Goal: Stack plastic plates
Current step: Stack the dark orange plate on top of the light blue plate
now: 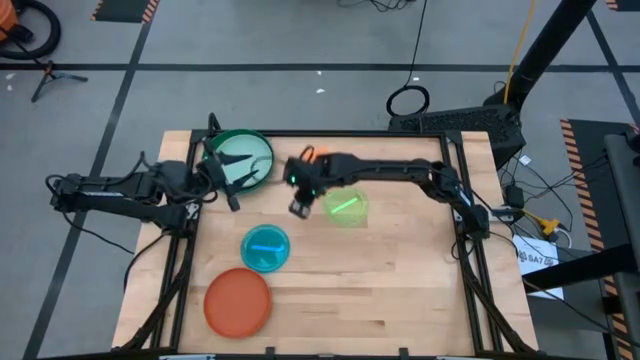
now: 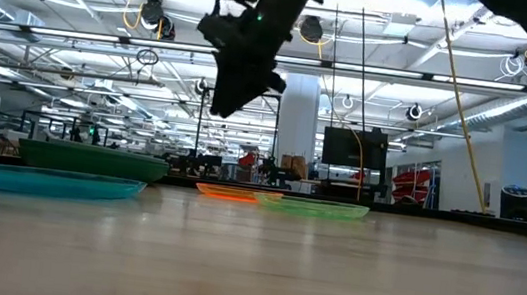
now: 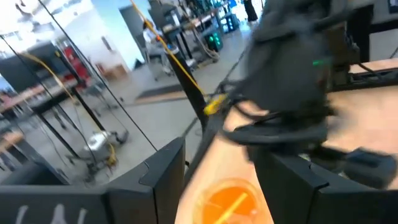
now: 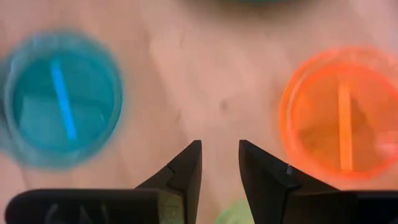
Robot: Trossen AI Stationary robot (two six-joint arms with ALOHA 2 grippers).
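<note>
Wooden counter (image 1: 400, 290): plates are laid out around the right tool (image 4: 220, 163), which is raised above bare wood, empty, fingers slightly parted. Cyan blue plate (image 4: 60, 98) to one side, translucent orange plate (image 4: 341, 112) to the other, lime green plate (image 1: 345, 207) just beside. Left tool (image 1: 232, 172) is held over the dark green plate (image 1: 240, 143) with pale mint inside; its fingers are partly open. Red-orange plate (image 1: 238, 302) lies well apart.

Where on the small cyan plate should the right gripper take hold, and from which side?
Likely at the rim of the cyan plate. It lies flat with a low raised edge, so one finger inside, one outside, descending from above. The right gripper, open, hangs above bare wood beside the plate's far edge, nearest that rim.
</note>
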